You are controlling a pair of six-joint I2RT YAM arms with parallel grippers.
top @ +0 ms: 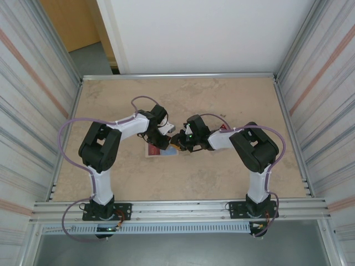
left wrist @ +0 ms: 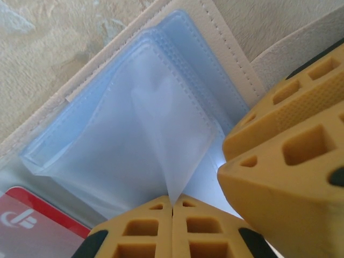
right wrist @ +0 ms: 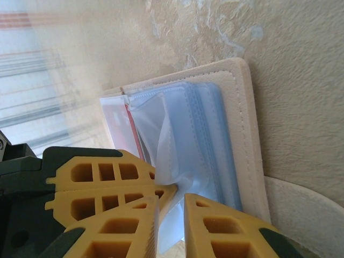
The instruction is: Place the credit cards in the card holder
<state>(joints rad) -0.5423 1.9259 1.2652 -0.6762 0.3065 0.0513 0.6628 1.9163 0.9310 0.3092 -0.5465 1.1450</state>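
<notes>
Left gripper (left wrist: 172,207): your left claw is clenched, pinching a clear pocket (left wrist: 161,134) of the card holder (left wrist: 226,48).
Card holder: it lies open on the table (top: 222,177), pale blue pockets facing up.
Credit card (left wrist: 32,228): red, under clear film in the card holder's left half.
Right gripper (right wrist: 171,204): just beside the left gripper over the card holder, jaws narrowly apart with pocket film between them; you cannot tell whether it grips.
</notes>
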